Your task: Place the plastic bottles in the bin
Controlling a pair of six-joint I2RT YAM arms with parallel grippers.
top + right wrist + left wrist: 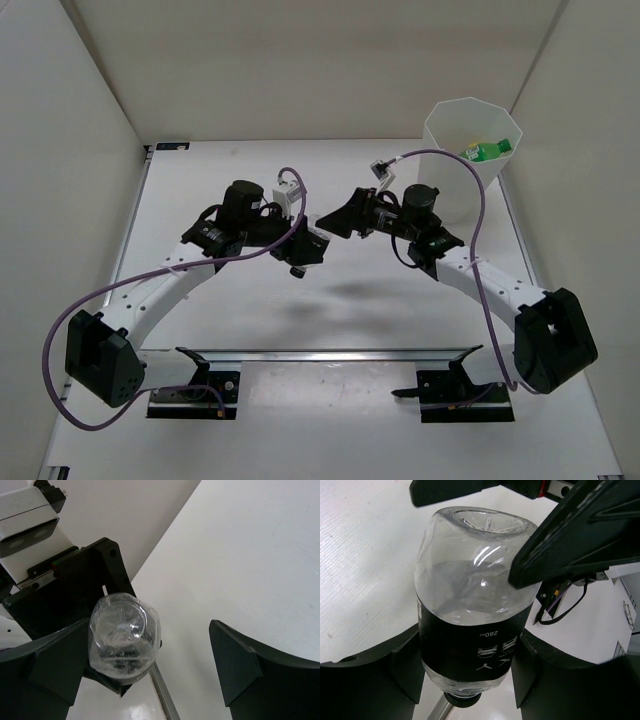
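Observation:
A clear plastic bottle with a black label [470, 595] is held above the table, and my left gripper [470, 667] is shut on its labelled lower half. Its black cap points towards the left wrist and its base points away. In the top view this bottle [312, 243] hangs between the two arms at mid-table. My right gripper [150, 665] is open. The bottle's base [122, 637] lies between its fingers, close to the left finger [55, 665] and well apart from the right one. The bin [440, 112] stands at the far right, with a green bottle [487, 150] lying inside it.
White walls close in the table at the left, back and right. A metal rail [330, 355] with two arm mounts runs along the near edge. Purple cables [480, 230] loop beside each arm.

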